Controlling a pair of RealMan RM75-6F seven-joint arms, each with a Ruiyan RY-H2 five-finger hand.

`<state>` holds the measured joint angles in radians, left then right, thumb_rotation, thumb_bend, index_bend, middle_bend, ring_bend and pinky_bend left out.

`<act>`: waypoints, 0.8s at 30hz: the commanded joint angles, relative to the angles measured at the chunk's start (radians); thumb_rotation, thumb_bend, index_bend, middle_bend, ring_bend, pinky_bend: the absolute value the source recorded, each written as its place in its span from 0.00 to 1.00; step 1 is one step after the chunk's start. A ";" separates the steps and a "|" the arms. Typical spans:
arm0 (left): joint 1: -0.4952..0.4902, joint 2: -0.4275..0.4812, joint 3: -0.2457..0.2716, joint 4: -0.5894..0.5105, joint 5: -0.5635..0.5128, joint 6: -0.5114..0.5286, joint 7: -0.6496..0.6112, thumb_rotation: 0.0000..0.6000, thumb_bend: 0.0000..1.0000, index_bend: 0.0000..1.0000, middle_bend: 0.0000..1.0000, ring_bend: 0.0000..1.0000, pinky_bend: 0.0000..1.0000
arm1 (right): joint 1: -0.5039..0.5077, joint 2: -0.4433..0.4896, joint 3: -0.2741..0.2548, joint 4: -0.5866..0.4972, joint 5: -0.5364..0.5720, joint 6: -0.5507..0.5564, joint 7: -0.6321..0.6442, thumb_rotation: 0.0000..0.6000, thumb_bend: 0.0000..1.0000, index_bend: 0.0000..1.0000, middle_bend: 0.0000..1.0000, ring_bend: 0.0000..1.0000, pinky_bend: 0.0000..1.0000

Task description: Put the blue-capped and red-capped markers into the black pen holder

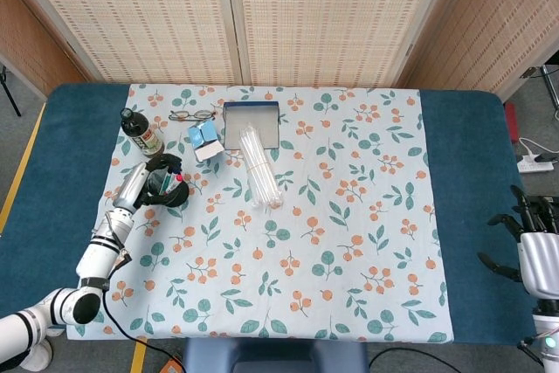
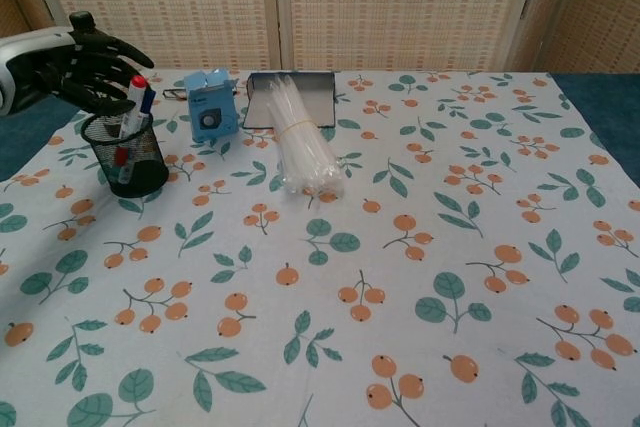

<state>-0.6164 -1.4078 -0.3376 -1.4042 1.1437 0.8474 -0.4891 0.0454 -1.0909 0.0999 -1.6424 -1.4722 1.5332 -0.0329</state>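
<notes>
Floral tablecloth [image 2: 420,247] over blue table. We see red-capped marker [image 2: 128,119] standing near upright in black pen holder [image 2: 128,155], cap up, leaning slightly right, blue-capped marker [image 2: 148,99] just behind it. Left hand [image 2: 75,67] hovers at the holder's rim, fingers spread, holding nothing. Right hand [image 1: 531,246] rests well apart at the table's edge, fingers apart.
</notes>
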 commanded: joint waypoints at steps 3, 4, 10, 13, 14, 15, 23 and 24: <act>0.004 0.045 0.048 -0.031 0.081 0.034 0.070 1.00 0.31 0.09 0.06 0.04 0.13 | -0.001 0.002 -0.002 -0.003 -0.005 0.002 0.003 1.00 0.00 0.43 0.01 0.22 0.00; 0.013 0.050 0.059 -0.046 0.100 0.071 0.116 1.00 0.31 0.09 0.05 0.02 0.13 | -0.001 0.003 -0.003 -0.004 -0.006 0.001 0.003 1.00 0.00 0.43 0.01 0.22 0.00; 0.229 0.057 0.220 -0.121 0.360 0.606 0.731 1.00 0.31 0.13 0.14 0.05 0.15 | -0.001 0.007 -0.007 -0.008 -0.016 0.001 0.013 1.00 0.00 0.43 0.01 0.22 0.00; 0.376 0.052 0.312 -0.023 0.447 0.819 0.893 1.00 0.31 0.14 0.15 0.05 0.13 | 0.001 0.007 -0.010 -0.008 -0.024 -0.002 0.017 1.00 0.00 0.43 0.02 0.22 0.00; 0.429 0.056 0.337 0.018 0.424 0.847 0.869 1.00 0.31 0.14 0.15 0.05 0.13 | 0.002 0.006 -0.012 -0.008 -0.027 -0.002 0.017 1.00 0.00 0.43 0.02 0.21 0.00; 0.462 0.061 0.350 0.044 0.393 0.847 0.835 1.00 0.31 0.14 0.15 0.05 0.12 | 0.002 0.005 -0.012 -0.008 -0.029 -0.002 0.016 1.00 0.00 0.41 0.02 0.22 0.00; 0.562 0.053 0.358 0.269 0.221 0.700 0.506 1.00 0.31 0.14 0.13 0.05 0.11 | 0.001 0.000 -0.020 -0.024 -0.054 0.012 -0.018 1.00 0.00 0.37 0.03 0.22 0.00; 0.562 0.048 0.358 0.290 0.225 0.695 0.495 1.00 0.31 0.14 0.13 0.05 0.11 | 0.001 0.000 -0.020 -0.026 -0.055 0.013 -0.021 1.00 0.00 0.37 0.03 0.21 0.00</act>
<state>-0.2011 -1.3498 -0.0505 -1.3201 1.4184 1.6723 0.3338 0.0466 -1.0909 0.0804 -1.6671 -1.5261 1.5448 -0.0523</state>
